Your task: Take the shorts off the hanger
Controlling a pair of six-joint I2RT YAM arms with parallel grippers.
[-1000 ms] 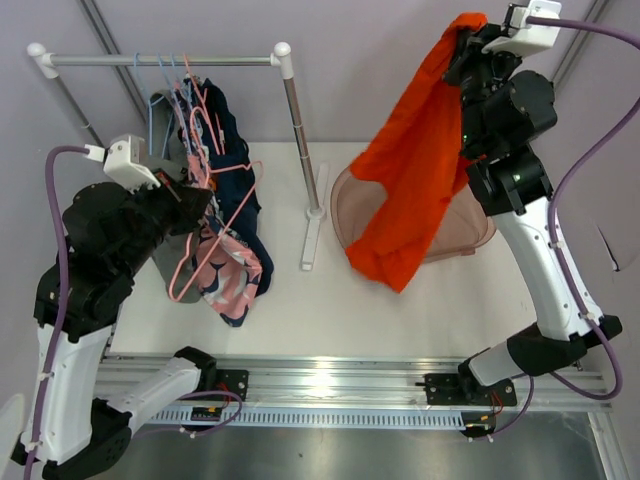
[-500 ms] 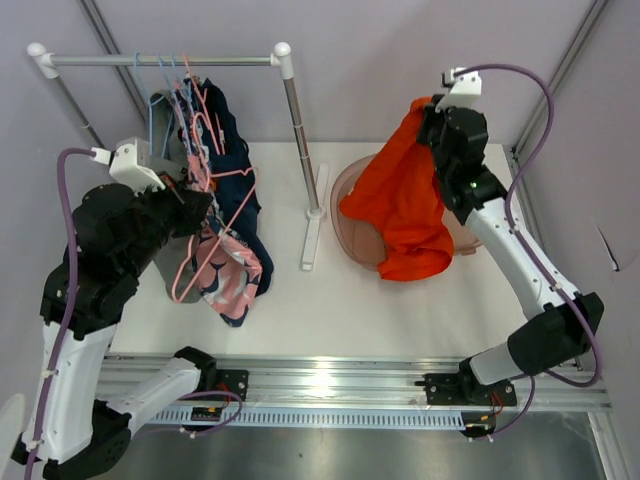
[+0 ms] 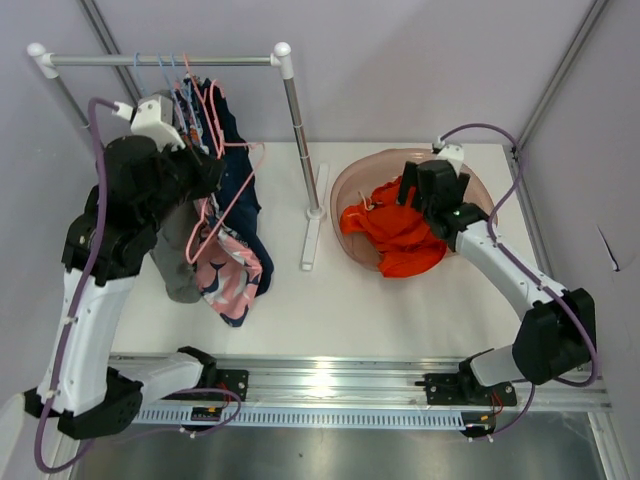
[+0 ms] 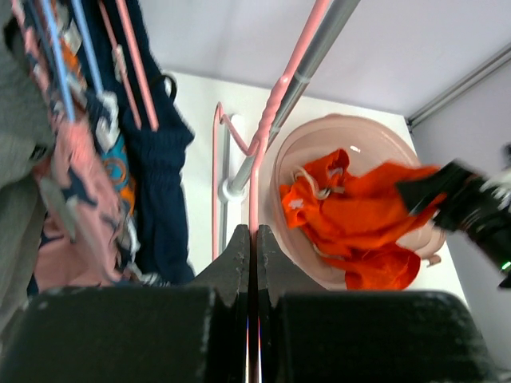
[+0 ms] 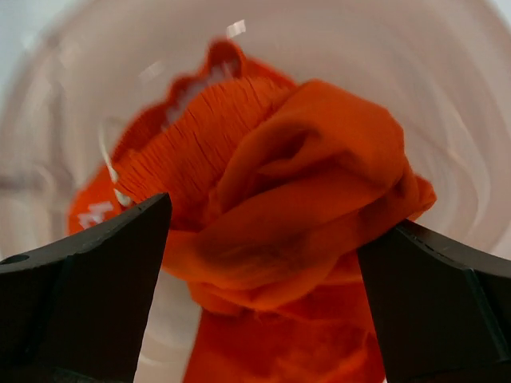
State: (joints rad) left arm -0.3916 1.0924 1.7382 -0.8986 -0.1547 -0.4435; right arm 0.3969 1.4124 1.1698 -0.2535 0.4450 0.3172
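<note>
Most of the task looks done, as far as the views show: the orange shorts [image 3: 395, 230] are not on any hanger, they lie crumpled inside the pink basin [image 3: 345, 190] on the right side of the table. The right gripper [image 3: 415, 195] hangs low over the basin with its jaws wide apart on both sides of the cloth, and nothing is caught between them. The left gripper [image 4: 254, 235] is up beside the rack [image 3: 160, 60], its jaws pressed together on the thin wire of the pink hanger [image 4: 253, 187], which appears bare. Beside it the other clothes [image 3: 235, 270] hang on their own hangers. I judge that what is left is small: to lift the right arm clear of the basin and to put the bare hanger away on the rail or on the table.
</note>
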